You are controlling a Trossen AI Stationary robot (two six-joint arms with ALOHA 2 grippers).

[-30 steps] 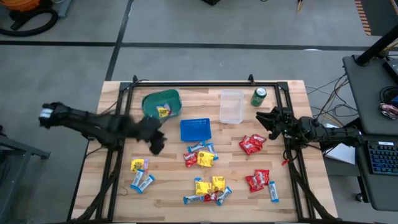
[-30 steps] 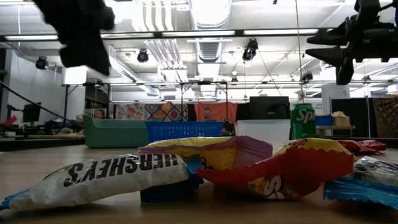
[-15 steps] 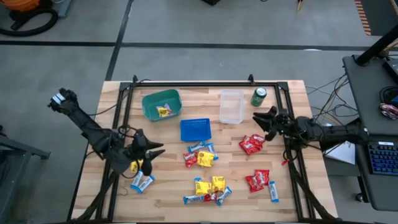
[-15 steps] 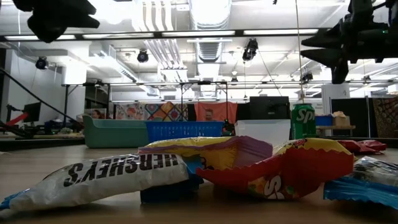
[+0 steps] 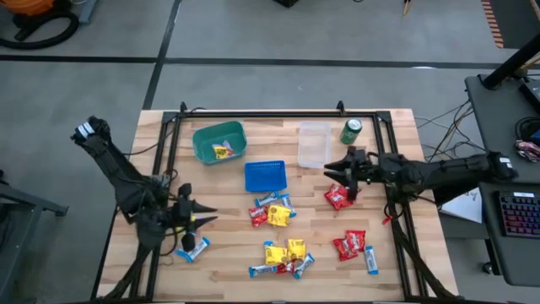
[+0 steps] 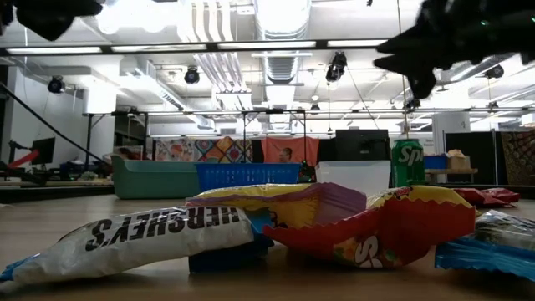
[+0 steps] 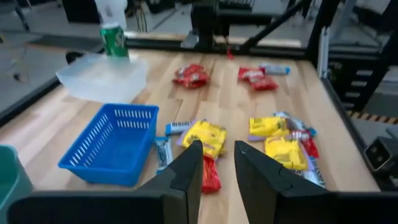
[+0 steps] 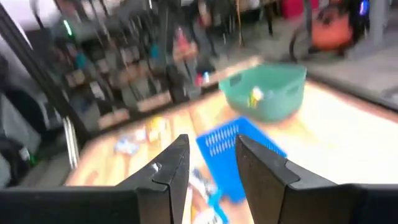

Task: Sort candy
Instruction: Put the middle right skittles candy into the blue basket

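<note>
While my left gripper (image 5: 201, 221) hangs over the wood-slat table (image 5: 228, 262), its two dark fingers (image 7: 186, 174) stand slightly apart with nothing between them. Candy (image 7: 205, 138) lies just ahead of the fingertips: crinkled foil packs, yellow and red, with slim blue-and-white bars beside them. A yellow pack and blue-white bars (image 5: 192, 247) sit right under that gripper in the high view.

My right gripper (image 5: 337, 169) is open too, empty, poised beside a red cluster (image 5: 340, 196). Past its fingers (image 8: 171, 168) lie a blue lattice basket (image 8: 239, 152), rigid plastic, and a rounded green tub (image 8: 270, 90) holding one yellow piece.

The left wrist view shows a frosted clear container (image 7: 102, 78), soft-edged, and a green can (image 7: 114, 40) behind it. The low view alone shows wrapper print, a glossy white bar (image 6: 138, 238) and a puffed red pack (image 6: 384, 230), lettering upside down. Only the high view gives the whole spread: more red packs (image 5: 348, 245) and a central heap (image 5: 285, 256).
</note>
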